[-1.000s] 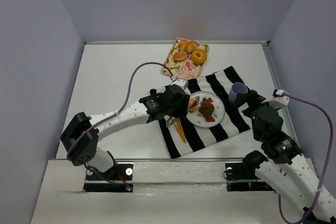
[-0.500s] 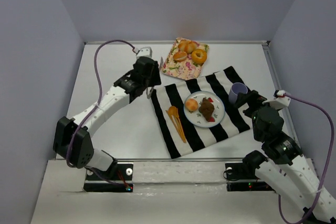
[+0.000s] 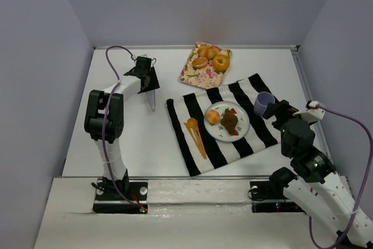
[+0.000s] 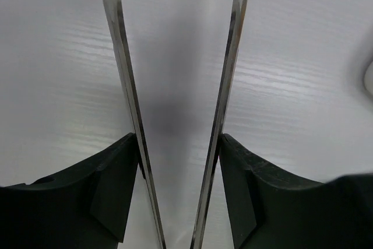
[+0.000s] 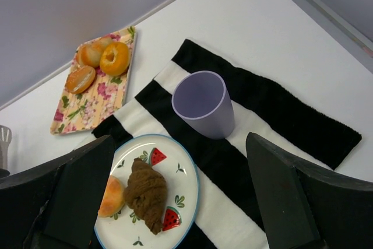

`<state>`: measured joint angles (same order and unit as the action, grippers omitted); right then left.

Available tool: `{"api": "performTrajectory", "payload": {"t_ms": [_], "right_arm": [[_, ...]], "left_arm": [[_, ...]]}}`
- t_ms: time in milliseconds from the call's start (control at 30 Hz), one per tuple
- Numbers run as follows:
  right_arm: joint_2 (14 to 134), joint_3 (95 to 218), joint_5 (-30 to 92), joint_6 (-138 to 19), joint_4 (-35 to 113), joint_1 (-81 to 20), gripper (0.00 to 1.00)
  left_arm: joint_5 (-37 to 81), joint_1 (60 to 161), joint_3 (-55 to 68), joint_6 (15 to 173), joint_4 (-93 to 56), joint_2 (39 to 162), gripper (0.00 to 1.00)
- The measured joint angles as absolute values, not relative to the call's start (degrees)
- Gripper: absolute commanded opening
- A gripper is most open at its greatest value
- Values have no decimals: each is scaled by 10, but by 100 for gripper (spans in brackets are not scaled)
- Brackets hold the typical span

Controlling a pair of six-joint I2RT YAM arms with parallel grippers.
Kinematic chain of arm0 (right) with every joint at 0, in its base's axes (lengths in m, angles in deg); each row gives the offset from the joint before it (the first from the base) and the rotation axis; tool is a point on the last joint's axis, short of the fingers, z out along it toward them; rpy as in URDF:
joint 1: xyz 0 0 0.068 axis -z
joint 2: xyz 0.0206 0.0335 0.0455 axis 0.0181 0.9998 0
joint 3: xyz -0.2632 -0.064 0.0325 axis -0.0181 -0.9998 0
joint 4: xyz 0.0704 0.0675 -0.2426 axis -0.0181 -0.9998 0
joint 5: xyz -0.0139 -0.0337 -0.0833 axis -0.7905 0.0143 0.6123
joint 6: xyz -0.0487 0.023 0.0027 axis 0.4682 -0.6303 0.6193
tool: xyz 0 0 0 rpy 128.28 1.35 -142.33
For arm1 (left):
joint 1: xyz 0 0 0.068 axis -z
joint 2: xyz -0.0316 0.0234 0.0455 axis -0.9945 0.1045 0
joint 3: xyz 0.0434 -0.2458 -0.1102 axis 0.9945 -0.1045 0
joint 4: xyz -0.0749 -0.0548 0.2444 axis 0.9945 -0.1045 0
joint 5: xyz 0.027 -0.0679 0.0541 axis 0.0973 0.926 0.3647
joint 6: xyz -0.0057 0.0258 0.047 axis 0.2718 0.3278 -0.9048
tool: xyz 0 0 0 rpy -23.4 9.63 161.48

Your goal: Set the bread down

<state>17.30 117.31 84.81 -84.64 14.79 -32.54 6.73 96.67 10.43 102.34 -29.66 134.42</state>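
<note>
The bread lies on a watermelon-patterned plate (image 3: pixel 239 113) on the striped cloth. It is a dark brown lumpy piece (image 3: pixel 229 122) and a round golden bun (image 3: pixel 213 116) touching its left side. Both also show in the right wrist view, the dark piece (image 5: pixel 145 193) and the bun (image 5: pixel 112 196). My left gripper (image 3: pixel 149 82) is at the back left of the table, far from the plate. It holds metal tongs (image 4: pixel 122 68) whose arms stand apart with nothing between them. My right gripper (image 3: pixel 274 111) is open and empty just right of the purple cup (image 3: pixel 264 103).
A floral tray (image 3: pixel 195 75) at the back holds a ring-shaped bagel (image 3: pixel 221 62) and other buns. Orange plastic cutlery (image 3: pixel 196 133) lies on the black-and-white cloth (image 3: pixel 256 135) left of the plate. Walls close off the table's sides and back.
My left arm has pulled away from the plate and swung to the back left with the tongs. The golden bun that it was over now sits uncovered on the plate. The right arm has not moved.
</note>
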Motion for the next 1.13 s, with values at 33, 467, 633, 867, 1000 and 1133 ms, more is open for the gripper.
{"api": "performTrajectory", "payload": {"t_ms": [33, 467, 633, 867, 1000, 1133], "right_arm": [[173, 1173, 850, -846, 148, -325, 100], [185, 1173, 856, -836, 146, -325, 100], [185, 1173, 854, -836, 146, -325, 100], [185, 1173, 852, -838, 143, -325, 100], [184, 1173, 851, -843, 140, -325, 100], [181, 1173, 846, -846, 131, -325, 100]], "left_arm": [[71, 966, 105, 1022, -297, 1354, 75], [60, 959, 107, 1020, -350, 1280, 99], [45, 959, 82, 1030, -353, 1075, 99], [21, 976, -111, 1095, -293, 712, 99], [7, 979, -201, 1123, -293, 643, 99], [-5, 990, -233, 1140, -309, 660, 99]]}}
